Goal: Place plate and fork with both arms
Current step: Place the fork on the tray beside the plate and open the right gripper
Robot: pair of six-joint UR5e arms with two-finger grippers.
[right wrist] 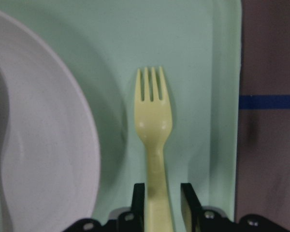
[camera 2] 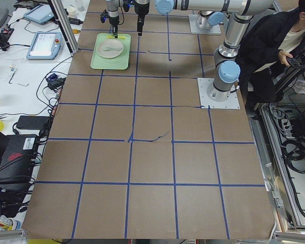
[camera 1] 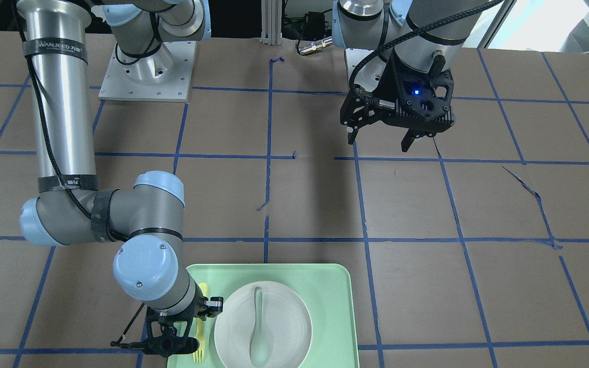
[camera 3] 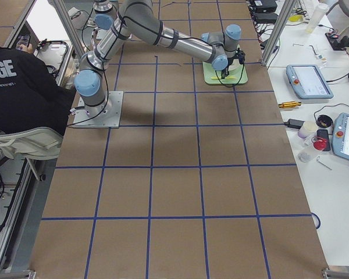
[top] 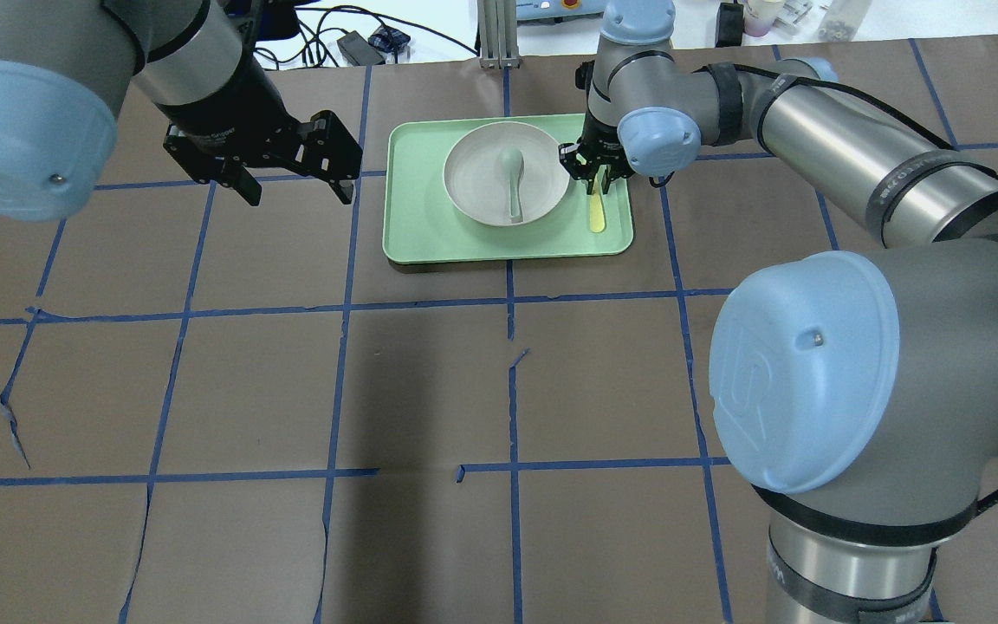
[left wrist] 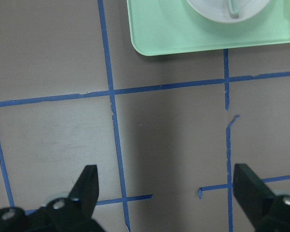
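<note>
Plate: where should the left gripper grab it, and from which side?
Probably the plate's raised rim on the side facing the left gripper, from above, one finger inside, one outside. It lies flat in the tray, so only the rim offers a hold. The spoon lies mid-plate; fork and right gripper crowd the opposite side.

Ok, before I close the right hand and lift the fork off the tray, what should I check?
1. Handle of the fork between the fingers of the right hand: ok, seen in the wrist view.
2. Right hand shut on it: not ok, a gap shows beside the handle.
3. The fork apart from the plate rim: ok.
4. The plate unloaded: not ok, a spoon lies in it.
5. The left hand open, off the tray: ok, over the table.
6. Height of the fingers over the tray: ok, down low.
</note>
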